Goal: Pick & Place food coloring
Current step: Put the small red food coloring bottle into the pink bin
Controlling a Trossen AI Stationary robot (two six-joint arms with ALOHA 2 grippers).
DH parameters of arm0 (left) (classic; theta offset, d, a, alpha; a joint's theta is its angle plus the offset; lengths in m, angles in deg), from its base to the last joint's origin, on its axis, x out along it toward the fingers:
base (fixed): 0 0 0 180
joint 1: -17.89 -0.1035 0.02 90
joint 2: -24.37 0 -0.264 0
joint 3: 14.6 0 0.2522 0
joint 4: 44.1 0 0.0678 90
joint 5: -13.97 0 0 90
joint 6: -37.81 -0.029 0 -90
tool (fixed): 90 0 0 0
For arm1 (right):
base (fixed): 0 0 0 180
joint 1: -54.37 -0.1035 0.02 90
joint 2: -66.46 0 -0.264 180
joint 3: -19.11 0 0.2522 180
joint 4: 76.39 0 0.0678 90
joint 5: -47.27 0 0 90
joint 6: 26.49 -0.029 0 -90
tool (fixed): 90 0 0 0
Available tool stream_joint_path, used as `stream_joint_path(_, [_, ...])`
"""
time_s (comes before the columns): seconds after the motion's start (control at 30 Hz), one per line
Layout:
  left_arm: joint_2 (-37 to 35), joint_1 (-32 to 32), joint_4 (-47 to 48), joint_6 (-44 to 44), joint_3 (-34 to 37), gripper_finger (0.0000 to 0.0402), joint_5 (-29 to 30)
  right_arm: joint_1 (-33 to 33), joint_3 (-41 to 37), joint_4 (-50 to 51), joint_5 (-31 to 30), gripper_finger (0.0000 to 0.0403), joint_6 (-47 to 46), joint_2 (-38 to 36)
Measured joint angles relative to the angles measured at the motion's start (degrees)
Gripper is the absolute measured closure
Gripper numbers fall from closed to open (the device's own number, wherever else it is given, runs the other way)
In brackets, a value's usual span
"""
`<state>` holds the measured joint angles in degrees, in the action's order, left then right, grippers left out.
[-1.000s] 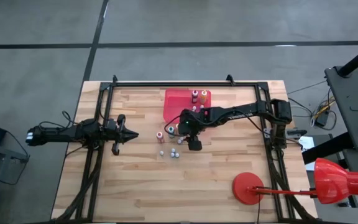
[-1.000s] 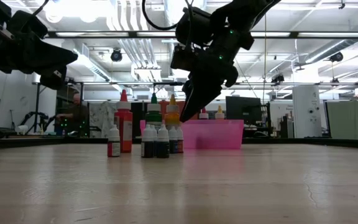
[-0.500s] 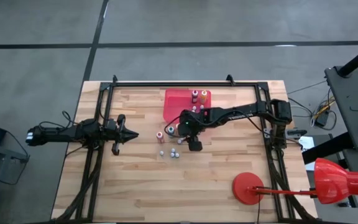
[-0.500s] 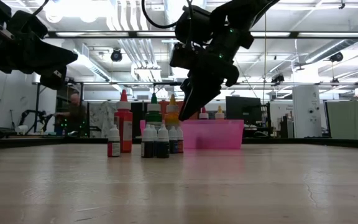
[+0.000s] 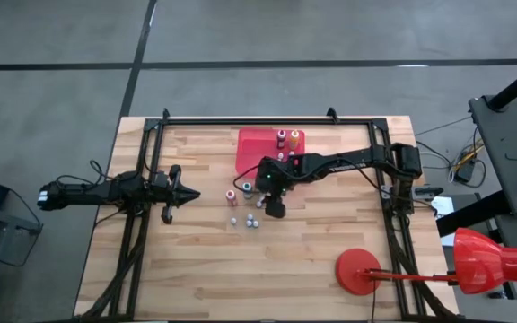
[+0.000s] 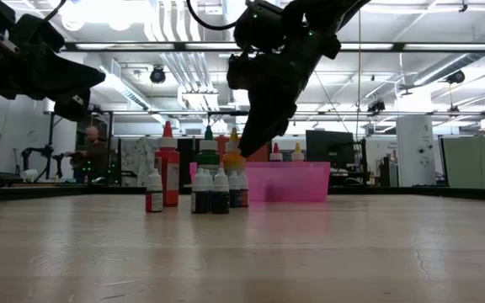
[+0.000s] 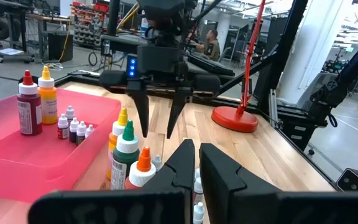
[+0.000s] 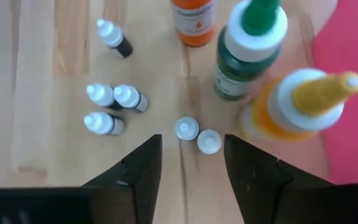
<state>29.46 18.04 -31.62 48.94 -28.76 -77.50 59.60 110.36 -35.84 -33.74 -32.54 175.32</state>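
Standing upright on the table (image 5: 196,260) in a loose cluster just beside the red tray (image 5: 251,148): the food coloring bottles (image 8: 197,135), with a few more inside the tray. Hovering directly above the cluster, fingers pointing down and partly open, holding nothing: the right end effector (image 8: 190,163), two small white-capped bottles sitting between and just beyond its fingertips (image 8: 143,162). Reaching in from the table's right side, arm stretched across toward the tray. Waiting well apart at the table's left edge, fingers pressed together and empty: the left end effector (image 5: 192,194).
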Motion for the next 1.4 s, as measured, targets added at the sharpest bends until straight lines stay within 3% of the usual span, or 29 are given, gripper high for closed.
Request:
stream_joint_path(0.6, [0.0, 0.0, 0.0, 0.0, 0.0, 0.0402, 0.0, 0.5, 0.8, 5.6, -1.7, 0.0234, -23.1, -0.1])
stream_joint_path(0.9, [0.0, 0.0, 0.0, 0.0, 0.0, 0.0402, 0.0, 1.0, 6.6, 14.9, -4.3, 0.0234, -24.0, 0.0])
stream_joint_path(1.4, [0.0, 0.0, 0.0, 0.0, 0.0, 0.0402, 0.0, 1.0, 7.8, 16.2, -1.2, 0.0234, -24.0, 0.0])
